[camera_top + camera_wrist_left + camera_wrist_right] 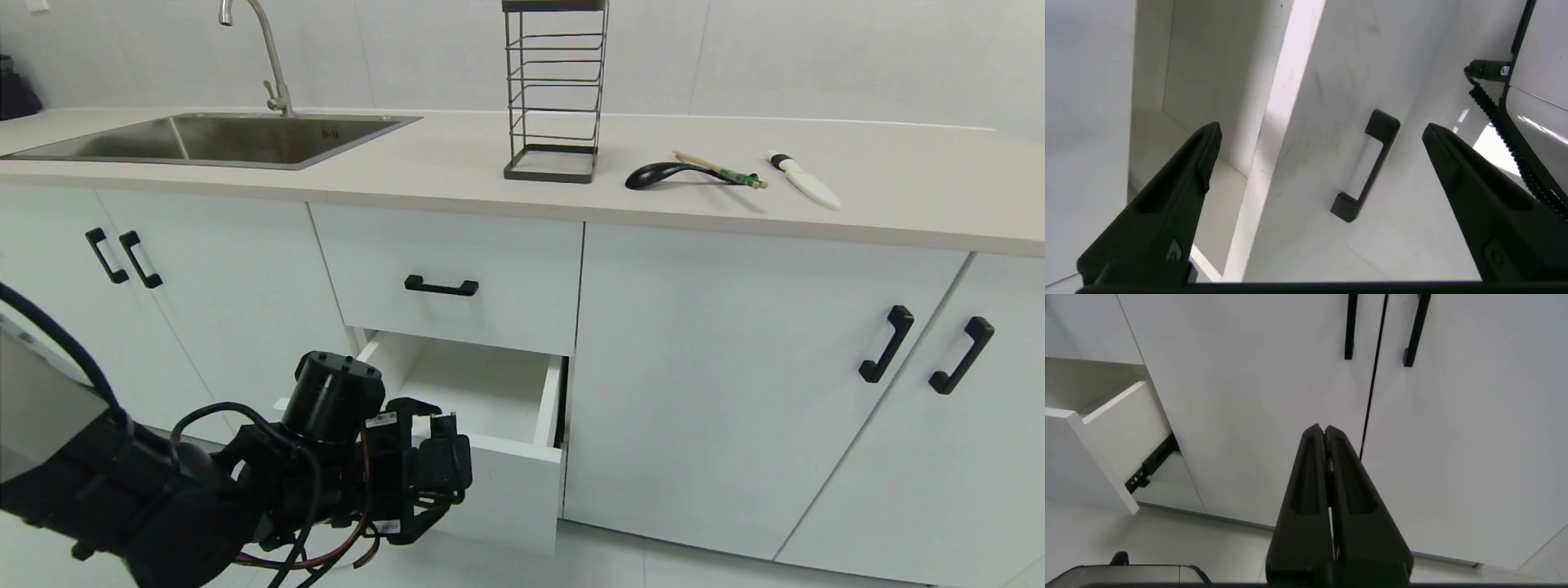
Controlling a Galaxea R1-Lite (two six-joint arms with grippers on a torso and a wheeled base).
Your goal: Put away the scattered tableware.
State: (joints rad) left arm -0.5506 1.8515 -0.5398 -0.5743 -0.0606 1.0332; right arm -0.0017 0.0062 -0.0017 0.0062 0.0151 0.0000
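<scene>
While the left claw (1321, 135) is hovering released before the white open drawer (490, 392) below the dark wire rack (555, 90), a black spoon (665, 173), wooden chopsticks (718, 170) and a white knife (804, 181) are lying on the pale bench (906, 192) right of that rack; the right claw (1324, 433) is resting clenched.

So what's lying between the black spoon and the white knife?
Chopsticks, touching the black spoon, then bare countertop up to the white knife, in the head view.

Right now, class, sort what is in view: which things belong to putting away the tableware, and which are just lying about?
Part of the job: black spoon, chopsticks, white knife, open drawer.

Just there: sink, faucet, closed drawer, cupboard doors, wire rack, though it may serve as a holder.
</scene>
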